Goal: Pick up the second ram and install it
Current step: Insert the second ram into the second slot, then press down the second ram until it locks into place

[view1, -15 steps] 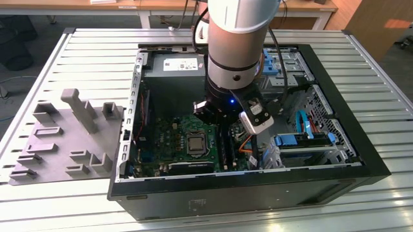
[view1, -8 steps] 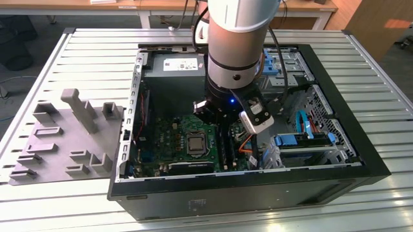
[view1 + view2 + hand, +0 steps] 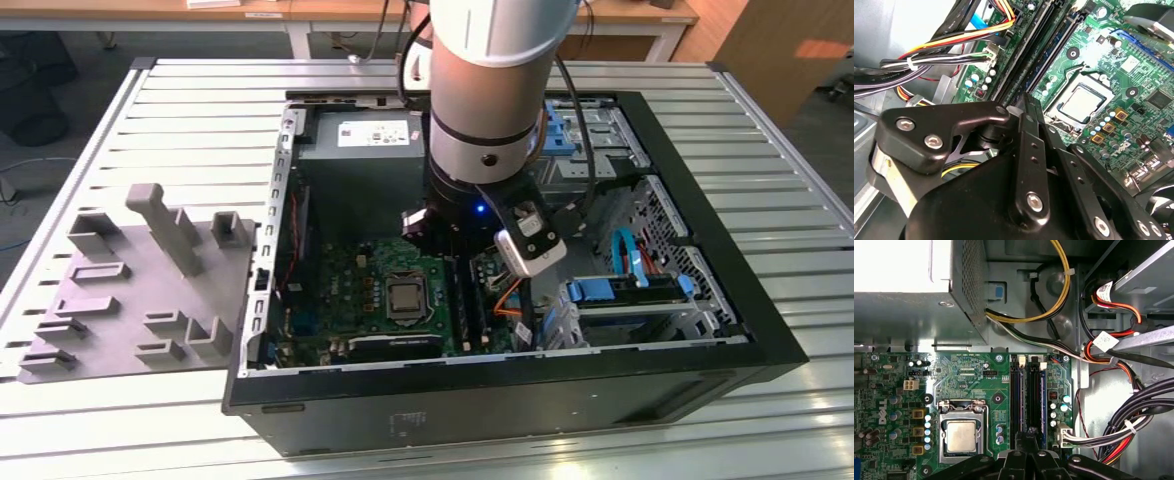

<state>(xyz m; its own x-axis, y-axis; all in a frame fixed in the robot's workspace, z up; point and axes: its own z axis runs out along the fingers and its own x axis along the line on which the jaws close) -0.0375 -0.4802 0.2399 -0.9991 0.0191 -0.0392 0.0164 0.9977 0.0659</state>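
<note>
Pincer sits low inside the open computer case, its 2 fingers drawn together to a bare slit right above the memory slots. Whether a thin edge is pinched between them, I cannot tell.

In the exterior view, the grey tray lies on the slatted worktop at 9 o'clock from the case. Next comes the green motherboard with its processor socket, then the arm standing over the slots, and bundled cables at 3 o'clock.

In the first wrist view, the second ram appears to be the dark blue strip standing on edge in the slot bank, just beside the pincer tip.

I judge it light, stiff and brittle. It is best held by its long flat faces near the middle, clear of the chips' corners and the contact edge.
</note>
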